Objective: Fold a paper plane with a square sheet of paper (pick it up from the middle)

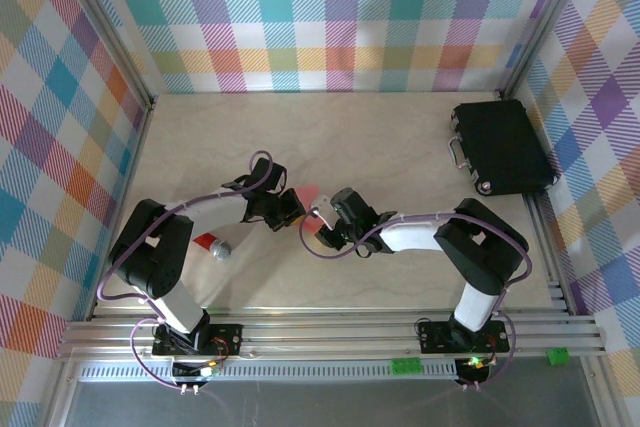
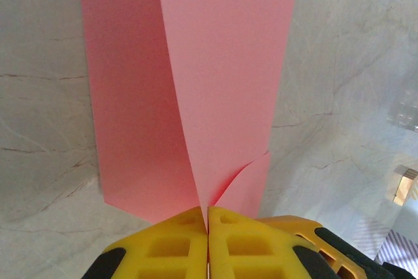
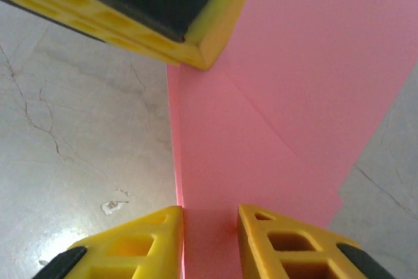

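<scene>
Paper (image 2: 222,63) only part-folded, no plane yet; left gripper (image 2: 208,217) pinches its crease, right gripper (image 3: 210,213) jaws parted astride it.

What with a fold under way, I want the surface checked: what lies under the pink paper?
The pale marbled table shows beside the pink paper. The patch directly beneath is covered, so anything there cannot be seen. The left gripper is shut on its edge.

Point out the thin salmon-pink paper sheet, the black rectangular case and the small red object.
thin salmon-pink paper sheet (image 2: 222,63): left wrist view, middle of lighter panel.
black rectangular case (image 1: 503,147): top external view, centre of lid.
small red object (image 1: 206,242): top external view, its red body.
</scene>
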